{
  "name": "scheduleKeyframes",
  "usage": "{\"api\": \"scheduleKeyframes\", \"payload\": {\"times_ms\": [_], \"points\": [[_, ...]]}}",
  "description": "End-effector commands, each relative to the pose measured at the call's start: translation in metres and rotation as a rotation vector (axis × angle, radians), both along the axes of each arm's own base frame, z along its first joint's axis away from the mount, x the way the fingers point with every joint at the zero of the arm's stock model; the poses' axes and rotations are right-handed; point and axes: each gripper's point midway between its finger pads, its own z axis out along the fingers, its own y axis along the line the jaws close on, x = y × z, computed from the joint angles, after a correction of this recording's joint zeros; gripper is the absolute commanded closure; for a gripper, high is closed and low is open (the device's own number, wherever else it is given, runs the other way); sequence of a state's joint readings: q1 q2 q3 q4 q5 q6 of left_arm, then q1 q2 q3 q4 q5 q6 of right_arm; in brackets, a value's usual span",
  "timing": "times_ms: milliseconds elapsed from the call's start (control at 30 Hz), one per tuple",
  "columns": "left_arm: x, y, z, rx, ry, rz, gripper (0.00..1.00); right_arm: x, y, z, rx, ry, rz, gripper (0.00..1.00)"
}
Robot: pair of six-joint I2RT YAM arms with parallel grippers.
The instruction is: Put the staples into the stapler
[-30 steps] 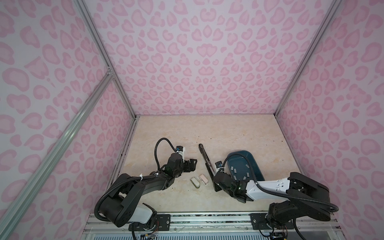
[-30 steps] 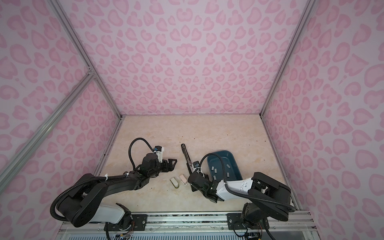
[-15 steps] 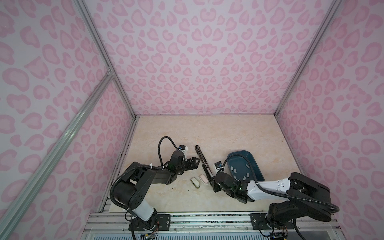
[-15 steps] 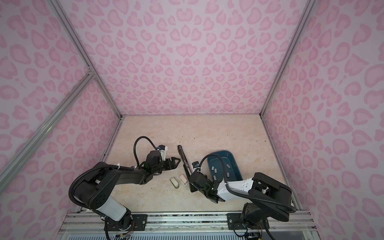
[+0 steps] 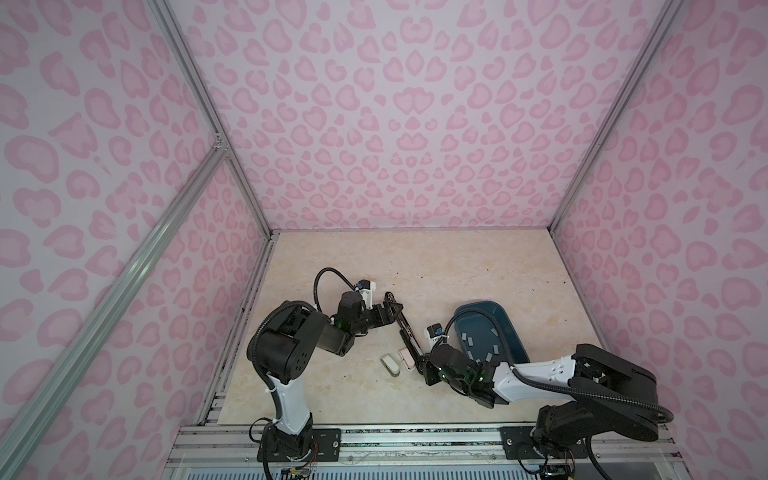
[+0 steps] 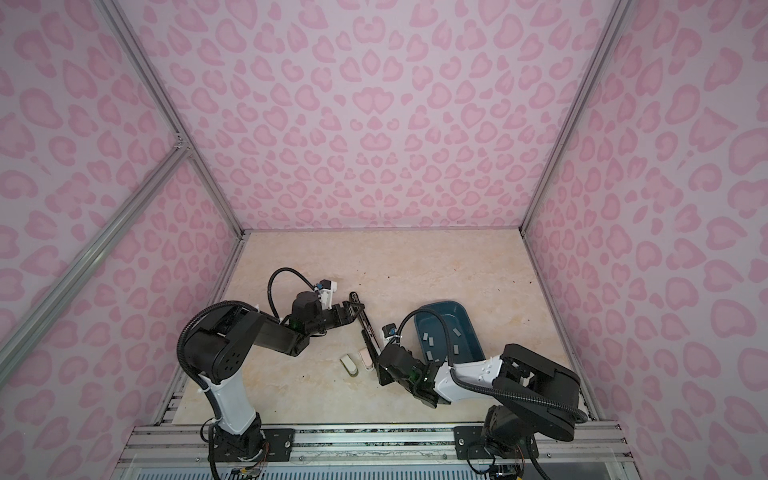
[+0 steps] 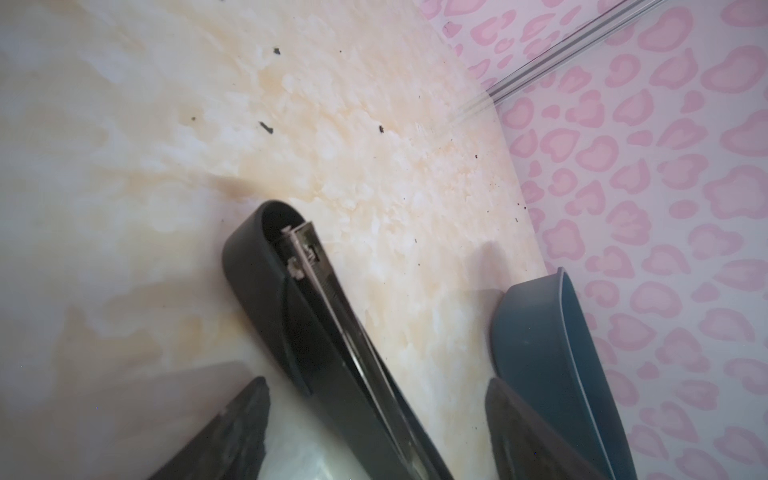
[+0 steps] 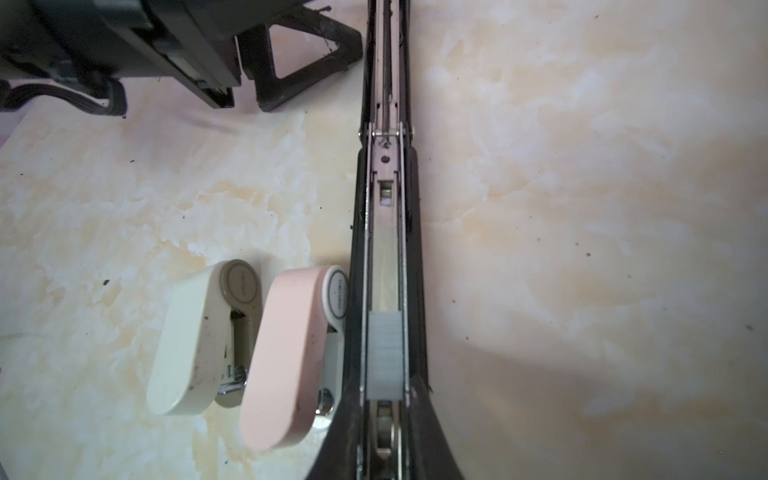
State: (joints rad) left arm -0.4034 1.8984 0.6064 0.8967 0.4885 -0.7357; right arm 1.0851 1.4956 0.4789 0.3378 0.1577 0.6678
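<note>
— What differs from a second ago?

— The left gripper (image 5: pixel 395 311). It stood off to one side of the long black stapler (image 5: pixel 405 331), which lies folded open on the marbled beige tabletop (image 5: pixel 415 257). Now it is over the stapler's far half with its claw spread wide, and in the left wrist view the stapler runs between its fingers (image 7: pixel 232 432). The right gripper (image 5: pixel 427 369) has shifted a little to the left, swinging the stapler with it, clamped narrow on the stapler's near end.

— Anything hard to make out?

— Whether a left fingertip touches the stapler (that view is blurred up close). The right claw's tips are blurred at the bottom of its own view. A black cable (image 5: pixel 505 345) crosses the dark teal plastic tray (image 5: pixel 482 306).

— And the staples?

— One grey staple strip (image 8: pixel 384 357) sits in the stapler's open metal channel, toward the right gripper. About six loose grey staple strips (image 5: pixel 470 340) lie scattered in the tray. A small cream stapler (image 8: pixel 195 340) and a small pink stapler (image 8: pixel 286 357) lie on the left-arm side of the black one, the pink hard against it.
</note>
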Motion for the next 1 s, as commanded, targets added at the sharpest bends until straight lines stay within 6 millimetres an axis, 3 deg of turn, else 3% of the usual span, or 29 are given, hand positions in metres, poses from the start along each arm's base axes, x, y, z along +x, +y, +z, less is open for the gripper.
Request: {"api": "scheduleKeyframes", "payload": {"times_ms": [0, 167, 333, 500, 767, 967], "points": [[-0.014, 0.005, -0.035, 0.004, 0.18, 0.0, 0.18, -0.006, 0.006, 0.0, 0.007, 0.0, 0.045, 0.98], [-0.006, 0.009, -0.039, -0.022, 0.185, -0.004, 0.18, -0.007, 0.005, 0.0, -0.003, -0.016, 0.051, 0.98], [-0.003, 0.008, -0.03, -0.05, 0.15, -0.032, 0.26, -0.005, -0.002, -0.005, -0.059, -0.039, 0.027, 0.99], [0.0, 0.006, -0.014, -0.047, 0.094, -0.052, 0.31, -0.003, -0.012, -0.007, -0.131, -0.09, 0.012, 0.99], [0.017, -0.005, 0.03, -0.096, -0.017, -0.078, 0.36, -0.004, -0.02, -0.003, -0.171, -0.159, 0.024, 0.94], [0.01, -0.017, 0.048, -0.111, -0.084, -0.121, 0.36, -0.006, -0.017, 0.002, -0.161, -0.177, 0.044, 0.91]]}}
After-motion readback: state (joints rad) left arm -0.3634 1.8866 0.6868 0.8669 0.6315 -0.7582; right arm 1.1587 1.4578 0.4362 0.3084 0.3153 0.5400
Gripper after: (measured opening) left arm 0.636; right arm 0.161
